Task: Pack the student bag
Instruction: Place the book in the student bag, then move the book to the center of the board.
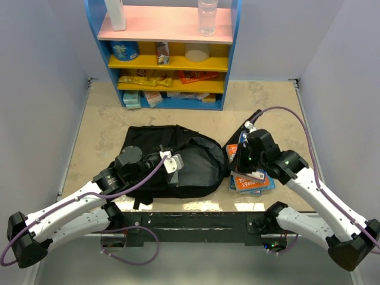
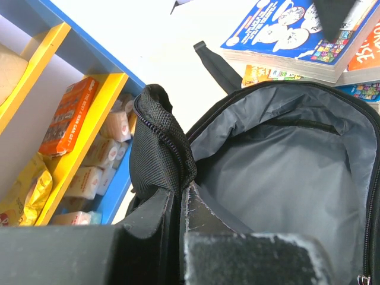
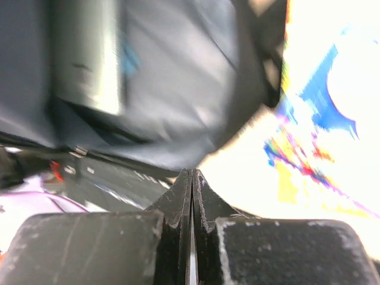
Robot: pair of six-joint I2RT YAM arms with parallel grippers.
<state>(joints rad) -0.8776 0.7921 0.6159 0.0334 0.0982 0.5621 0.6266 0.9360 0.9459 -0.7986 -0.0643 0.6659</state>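
We see the left gripper (image 2: pixel 180 199) pinched on the rim fabric of the student bag (image 1: pixel 199 157), which lies mid-table with its mouth open. Right gripper (image 3: pixel 192 181): fingers pressed flat together, above the books (image 1: pixel 252 181) just right of the bag. Shelf (image 1: pixel 166 53) beyond.

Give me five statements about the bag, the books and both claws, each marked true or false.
1. The left claw is shut on the zip edge of the student bag. True.
2. A book lies inside the bag. False: the left wrist view shows only bare grey lining.
3. The books are stacked on the bag's left. False: they lie to its right, by the right arm.
4. The right claw has its fingers pressed together. True.
5. The shelf unit stands between the arms' bases. False: it is at the table's far edge.
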